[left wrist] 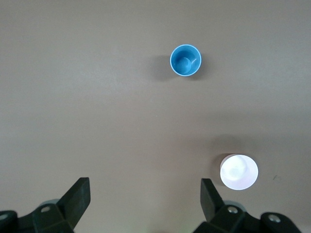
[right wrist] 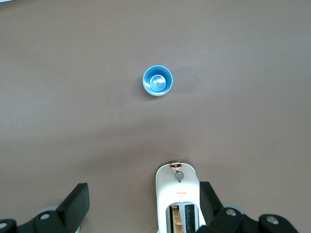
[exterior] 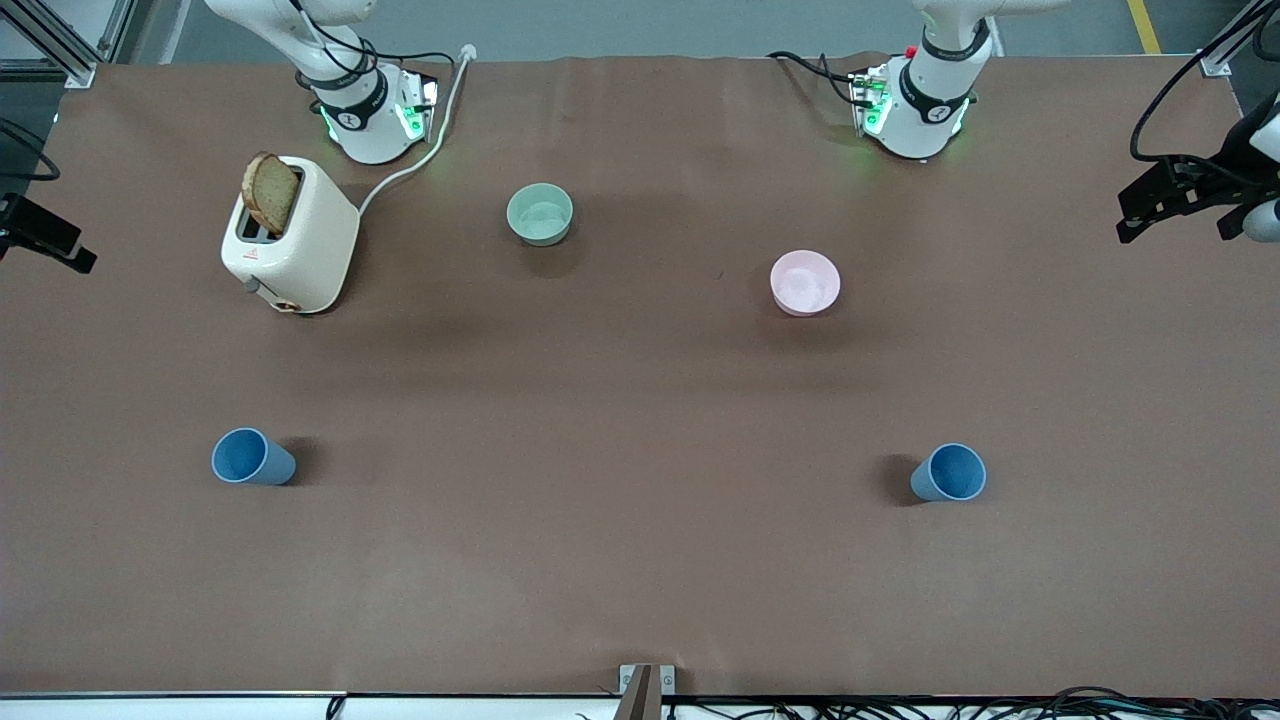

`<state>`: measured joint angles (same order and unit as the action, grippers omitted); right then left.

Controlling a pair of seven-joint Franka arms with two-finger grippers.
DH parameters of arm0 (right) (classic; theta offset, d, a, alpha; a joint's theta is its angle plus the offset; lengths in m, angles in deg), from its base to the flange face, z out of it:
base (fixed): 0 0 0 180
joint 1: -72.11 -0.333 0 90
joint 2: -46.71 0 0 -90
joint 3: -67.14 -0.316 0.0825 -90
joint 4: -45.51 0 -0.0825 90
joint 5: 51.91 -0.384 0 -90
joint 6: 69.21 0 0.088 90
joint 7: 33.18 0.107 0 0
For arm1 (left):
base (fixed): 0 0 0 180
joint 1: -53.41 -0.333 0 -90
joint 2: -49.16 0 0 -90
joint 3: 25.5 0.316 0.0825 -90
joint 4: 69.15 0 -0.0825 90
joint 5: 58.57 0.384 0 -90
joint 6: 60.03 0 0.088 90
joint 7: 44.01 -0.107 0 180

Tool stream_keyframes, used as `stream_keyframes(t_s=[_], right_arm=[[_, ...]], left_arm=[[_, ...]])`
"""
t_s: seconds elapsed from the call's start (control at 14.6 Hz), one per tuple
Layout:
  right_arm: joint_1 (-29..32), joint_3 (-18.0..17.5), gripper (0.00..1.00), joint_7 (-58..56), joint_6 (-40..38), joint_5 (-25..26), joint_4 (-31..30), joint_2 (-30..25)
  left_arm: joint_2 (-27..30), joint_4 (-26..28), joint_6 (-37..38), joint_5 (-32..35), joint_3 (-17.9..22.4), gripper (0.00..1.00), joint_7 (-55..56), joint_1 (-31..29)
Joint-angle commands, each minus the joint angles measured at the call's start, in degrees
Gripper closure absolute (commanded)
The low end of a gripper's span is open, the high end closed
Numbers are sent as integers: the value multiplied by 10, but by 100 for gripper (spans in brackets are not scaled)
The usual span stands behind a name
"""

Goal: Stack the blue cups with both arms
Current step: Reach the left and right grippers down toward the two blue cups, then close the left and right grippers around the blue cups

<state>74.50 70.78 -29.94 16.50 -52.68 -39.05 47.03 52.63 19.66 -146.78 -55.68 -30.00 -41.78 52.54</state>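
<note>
Left wrist view: blue cup (left wrist: 185, 60) clear of open jaws.

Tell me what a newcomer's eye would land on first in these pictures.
Probably the two small matte blue plastic cups standing upright and far apart, one toward the right arm's end of the table, the other toward the left arm's end. Next, the cream toaster with a slice of brown bread sticking up, near the right arm's base. The open left gripper and right gripper hang high above.

A cream toaster (exterior: 290, 248) holding a bread slice (exterior: 270, 192) sits under the right gripper (right wrist: 143, 206). A pink bowl (exterior: 805, 283) lies below the left gripper (left wrist: 146, 204); a green bowl (exterior: 540, 213) rests between them on the tabletop (exterior: 640, 560).
</note>
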Motion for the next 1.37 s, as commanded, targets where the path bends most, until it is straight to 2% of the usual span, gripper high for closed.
stream_keyframes(t_s=[0.0,0.14,0.34,0.48,0.82,1.03,1.1,1.17,1.3], right_arm=[[-1,0,0,4,2,-1,-13,-13],[-1,0,0,5,2,-1,-13,-13],[-2,0,0,2,-5,-1,-14,-6],[6,1,0,1,7,-1,-11,27],[21,4,0,-85,148,-6,-18,158],[25,5,0,-119,254,-6,-66,215],[30,4,0,-139,306,-6,-93,220],[31,5,0,-154,339,-6,-114,226],[34,4,0,-170,380,-6,-136,240]], left_arm=[[-2,-8,5,0,1,0,-9,5],[-12,-17,5,-1,1,0,-9,3],[-94,-58,-7,-2,2,0,-8,2],[-140,-51,-91,0,2,0,-1,-1],[-265,-35,-228,0,3,0,5,3],[-335,-36,-302,-1,3,0,36,6],[-355,-36,-319,-1,2,4,40,7],[-375,-36,-329,-2,2,13,41,8],[-398,-36,-340,-5,2,24,41,9]])
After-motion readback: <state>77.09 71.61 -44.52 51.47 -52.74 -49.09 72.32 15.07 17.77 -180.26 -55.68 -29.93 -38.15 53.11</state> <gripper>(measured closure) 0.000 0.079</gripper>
